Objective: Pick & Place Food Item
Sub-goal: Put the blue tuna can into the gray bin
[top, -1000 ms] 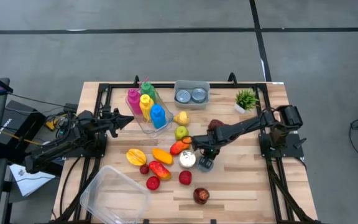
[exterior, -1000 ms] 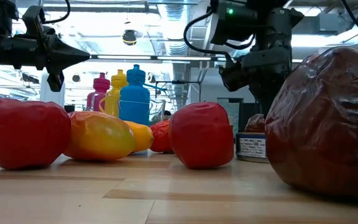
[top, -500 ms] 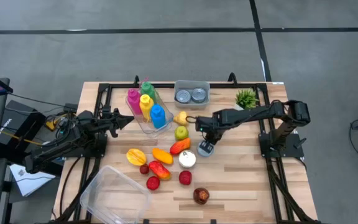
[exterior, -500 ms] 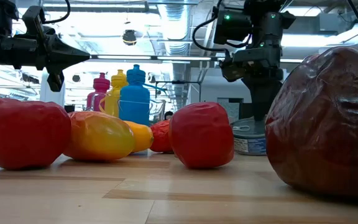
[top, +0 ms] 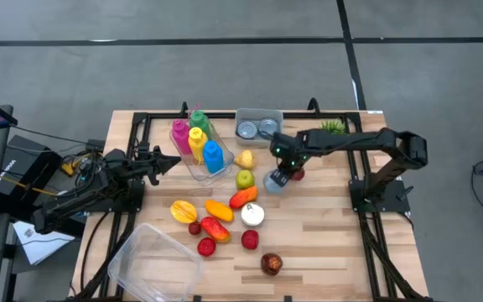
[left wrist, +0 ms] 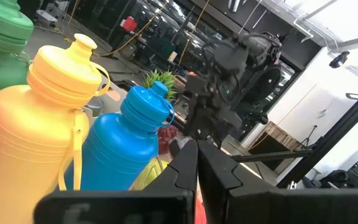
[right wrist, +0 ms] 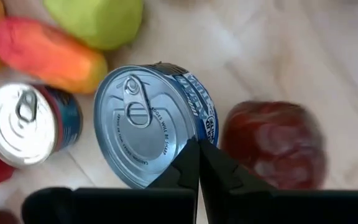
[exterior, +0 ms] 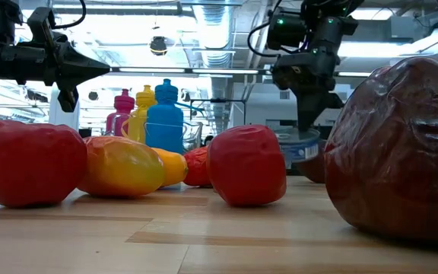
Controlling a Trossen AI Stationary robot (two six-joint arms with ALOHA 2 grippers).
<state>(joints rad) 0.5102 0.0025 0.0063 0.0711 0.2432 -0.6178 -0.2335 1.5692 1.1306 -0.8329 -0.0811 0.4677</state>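
can (right wrist: 146, 127) | flat, silver pull-tab lid, blue label | tilted

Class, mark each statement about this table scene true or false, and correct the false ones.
1. The right gripper is shut on a tin can. True.
2. The clear tub at the table's far edge holds two cans. True.
3. The left gripper holds the blue bottle. False: it is shut on nothing, beside the bottles.
4. A second can lies on the table. True.
5. The clear container at the near left corner holds fruit. False: nothing shows inside it.
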